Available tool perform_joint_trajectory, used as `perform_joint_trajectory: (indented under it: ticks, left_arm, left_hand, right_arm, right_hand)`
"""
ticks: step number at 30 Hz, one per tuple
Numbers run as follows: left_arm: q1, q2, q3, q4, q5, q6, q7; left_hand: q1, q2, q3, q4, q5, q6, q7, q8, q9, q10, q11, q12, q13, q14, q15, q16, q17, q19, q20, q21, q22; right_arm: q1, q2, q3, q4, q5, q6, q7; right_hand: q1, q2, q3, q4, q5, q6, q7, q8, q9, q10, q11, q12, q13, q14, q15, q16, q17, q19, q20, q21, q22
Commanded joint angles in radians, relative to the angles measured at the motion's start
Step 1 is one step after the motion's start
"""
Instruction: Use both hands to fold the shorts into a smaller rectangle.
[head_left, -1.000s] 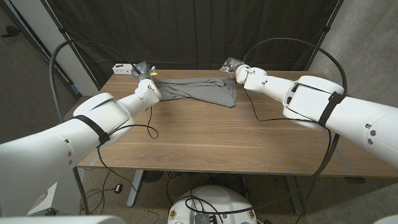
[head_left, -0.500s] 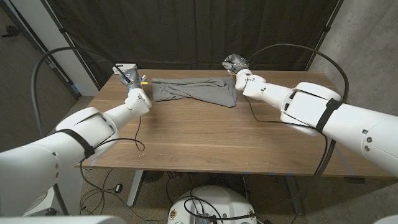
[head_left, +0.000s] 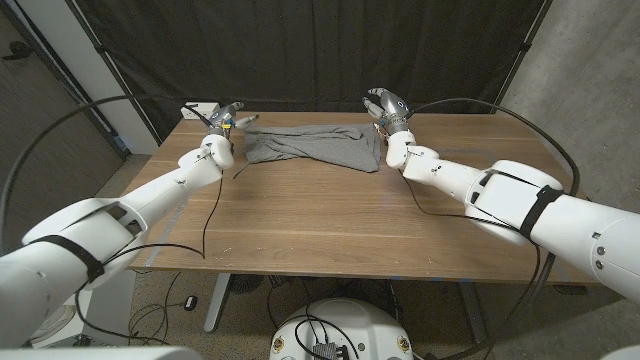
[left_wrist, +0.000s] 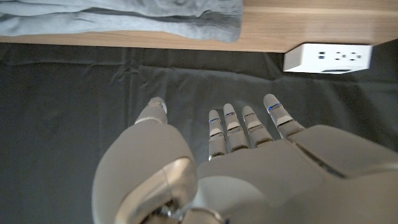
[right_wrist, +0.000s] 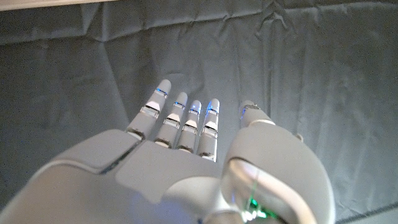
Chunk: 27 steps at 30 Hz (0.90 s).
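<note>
Since the earlier frames both hands have opened wider: the left hand (head_left: 227, 119), which has shifted a little sideways, now hovers just off the cloth's left end, above the table's far left corner, and the right hand (head_left: 386, 106) has risen a little to hang just beyond the cloth's right end.

The grey shorts lie folded into a long bunched strip along the far edge of the wooden table (head_left: 330, 220), their right end wider than the left. Both arms reach well forward toward the shorts.

In the left wrist view the left hand (left_wrist: 249, 155) holds nothing, its fingers (left_wrist: 231, 124) straight and slightly apart, pointing at the black curtain (left_wrist: 81, 106) past the shorts (left_wrist: 124, 15). A white box (left_wrist: 328, 57) sits at the table edge, near the shorts' left end.

In the right wrist view the right hand (right_wrist: 186, 162) is likewise empty, fingers (right_wrist: 186, 121) extended and a little spread.
</note>
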Motion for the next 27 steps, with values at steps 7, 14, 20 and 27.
perform_joint_trajectory:
  ticks: [7, 14, 20, 27]
  left_arm:
    - [0.078, 0.095, -0.099, -0.157, -0.025, -0.139, -0.280]
    - [0.117, 0.131, -0.129, -0.233, -0.032, -0.113, -0.338]
    - [0.142, 0.169, -0.139, -0.307, -0.014, -0.067, -0.390]
    - [0.153, 0.197, -0.132, -0.363, 0.047, -0.013, -0.415]
  left_hand:
    - [-0.029, -0.031, -0.029, 0.001, 0.009, -0.048, -0.006, -0.003, -0.002, -0.023, 0.007, 0.000, 0.006, -0.023, 0.009, 0.003, 0.003, -0.009, 0.011, -0.009, -0.001]
    - [-0.040, -0.041, -0.038, 0.002, 0.011, -0.057, -0.006, -0.001, -0.003, -0.026, 0.010, 0.002, 0.006, -0.027, 0.011, 0.004, 0.003, -0.010, 0.014, -0.010, -0.001]
    - [-0.051, -0.053, -0.047, 0.003, 0.014, -0.060, -0.003, 0.002, -0.004, -0.031, 0.010, 0.003, 0.006, -0.033, 0.014, 0.005, 0.003, -0.013, 0.017, -0.013, -0.001]
    - [-0.051, -0.068, -0.055, -0.003, 0.019, -0.057, 0.006, 0.008, -0.005, -0.031, 0.009, 0.006, 0.006, -0.046, 0.018, 0.003, 0.002, -0.015, 0.021, -0.016, -0.002]
  right_arm:
    - [-0.133, -0.234, 0.102, -0.424, -0.211, 0.107, 0.263]
    - [-0.174, -0.263, 0.140, -0.504, -0.258, 0.084, 0.328]
    - [-0.220, -0.283, 0.166, -0.570, -0.292, 0.045, 0.358]
    - [-0.254, -0.287, 0.186, -0.600, -0.300, 0.026, 0.401]
  right_hand:
    - [-0.014, 0.012, 0.026, 0.006, 0.004, 0.003, -0.016, 0.009, 0.004, -0.031, -0.017, 0.001, 0.001, -0.047, -0.037, -0.020, -0.002, -0.036, -0.004, -0.013, 0.000]
    - [-0.010, 0.013, 0.035, 0.002, 0.005, 0.006, -0.019, 0.011, 0.003, -0.034, -0.021, 0.003, 0.001, -0.050, -0.042, -0.022, -0.004, -0.041, -0.003, -0.013, 0.000]
    - [-0.009, 0.014, 0.044, 0.000, 0.005, 0.021, -0.015, 0.017, 0.003, -0.031, -0.023, 0.006, 0.000, -0.048, -0.048, -0.021, -0.005, -0.042, -0.003, -0.012, 0.000]
    - [-0.009, 0.014, 0.050, -0.002, 0.004, 0.033, -0.013, 0.022, 0.003, -0.026, -0.023, 0.009, 0.000, -0.048, -0.049, -0.019, -0.005, -0.044, -0.005, -0.011, 0.000]
